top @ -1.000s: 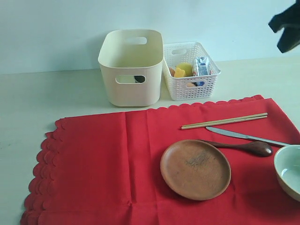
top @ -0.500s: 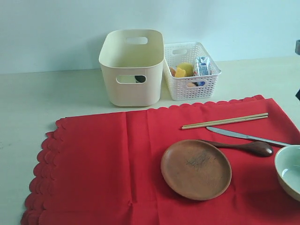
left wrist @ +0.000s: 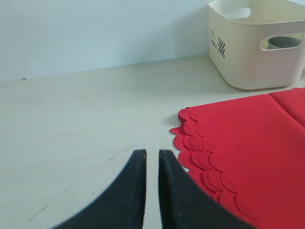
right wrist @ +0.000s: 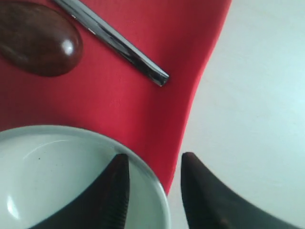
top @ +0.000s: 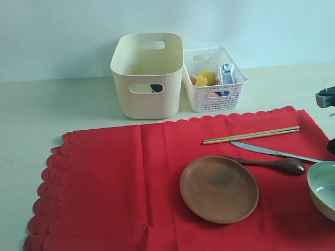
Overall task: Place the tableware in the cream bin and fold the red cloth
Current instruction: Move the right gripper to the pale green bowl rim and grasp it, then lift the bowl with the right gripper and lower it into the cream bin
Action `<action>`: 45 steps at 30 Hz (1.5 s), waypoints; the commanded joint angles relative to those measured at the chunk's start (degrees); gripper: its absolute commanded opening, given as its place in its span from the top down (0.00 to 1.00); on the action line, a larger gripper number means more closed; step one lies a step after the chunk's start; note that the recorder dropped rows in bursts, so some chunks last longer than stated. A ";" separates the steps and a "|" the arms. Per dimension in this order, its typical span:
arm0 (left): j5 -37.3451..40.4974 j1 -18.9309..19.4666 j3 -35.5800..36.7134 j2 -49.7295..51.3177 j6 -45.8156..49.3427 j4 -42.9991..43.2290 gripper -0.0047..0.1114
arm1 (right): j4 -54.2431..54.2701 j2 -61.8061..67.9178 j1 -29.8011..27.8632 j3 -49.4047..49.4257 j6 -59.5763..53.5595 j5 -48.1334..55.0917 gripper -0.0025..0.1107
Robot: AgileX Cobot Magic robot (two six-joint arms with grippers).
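Right tool [right wrist: 155,160] stands partly open and empty, jaws astride the rim of the pale greenish-white bowl [right wrist: 57,181]. We locate the bowl near right on the red scalloped cloth [right wrist: 119,105]; the tall cream plastic bin [top: 146,78] lies far and left.

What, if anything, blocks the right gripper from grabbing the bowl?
Probably yes, nothing blocks it: the right gripper is open, straddling the rim of the bowl; the knife and spoon lie apart from it.
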 commanded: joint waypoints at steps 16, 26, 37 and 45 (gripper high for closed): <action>-0.30 -0.31 -0.03 -0.33 0.17 0.33 0.86 | 4.14 4.81 -0.29 -0.26 -0.44 0.52 0.67; -0.30 -0.31 -0.03 -0.33 0.17 0.33 0.86 | 5.62 4.81 -0.29 -0.26 -0.44 3.44 0.63; -0.30 -0.31 -0.03 -0.33 0.17 0.33 0.86 | 5.77 0.92 -0.29 -0.62 -0.44 3.33 0.98; -0.30 -0.31 -0.03 -0.33 0.17 0.33 0.86 | 20.28 -7.45 -0.19 -9.06 -0.48 6.01 0.98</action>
